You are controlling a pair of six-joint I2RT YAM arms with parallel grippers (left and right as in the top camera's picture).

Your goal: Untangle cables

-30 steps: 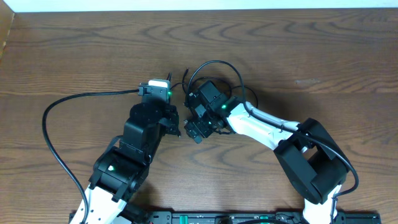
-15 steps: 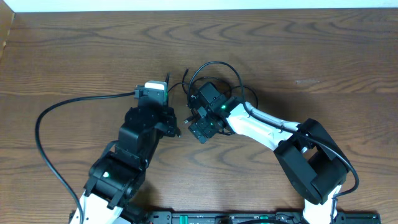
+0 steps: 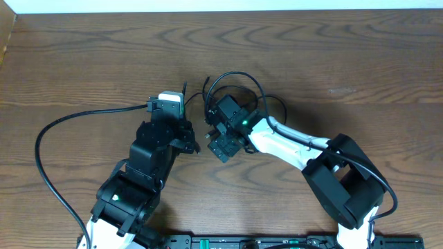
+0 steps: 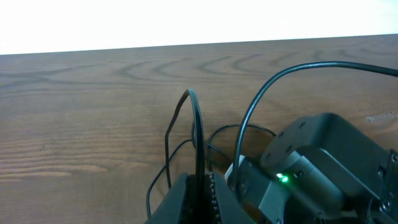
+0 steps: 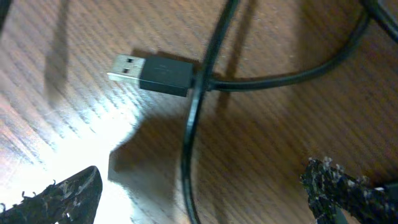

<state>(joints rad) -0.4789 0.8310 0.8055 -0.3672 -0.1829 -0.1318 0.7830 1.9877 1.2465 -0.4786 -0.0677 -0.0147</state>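
From overhead, the left arm (image 3: pixel 156 149) and the right arm (image 3: pixel 284 142) meet near the middle of the tabletop (image 3: pixel 360 55). The cables (image 3: pixel 208 88) lie bunched between and just behind their ends, dark strands looping over one another. The wrist housings cover both arms' ends, so neither grip can be read from above. I also cannot tell the task's thin strands from what may be the right arm's own thicker cable (image 3: pixel 236 70) where they run together.

In the left wrist view, the left tool (image 4: pixel 198 198) is pressed together on a black cord (image 4: pixel 195 124). The cord stands up from it in a narrow, upright loop, and thinner strands trail down beside it to the tabletop. Only the upper ends of the fingers show; the rest is cut off by the bottom edge.

In the right wrist view, the right tool (image 5: pixel 205 193) is spread wide and pinches nothing. Its tips sit at the two lower corners, low over the tabletop. A USB plug (image 5: pixel 152 73) lies flat beyond them, and a second dark strand crosses right over its cord just behind the plug.

I judge the work barely begun. One strand is lifted, yet cords cross in every view, so the separating is all left to do. No white cord shows anywhere; it may be hidden under the arms.
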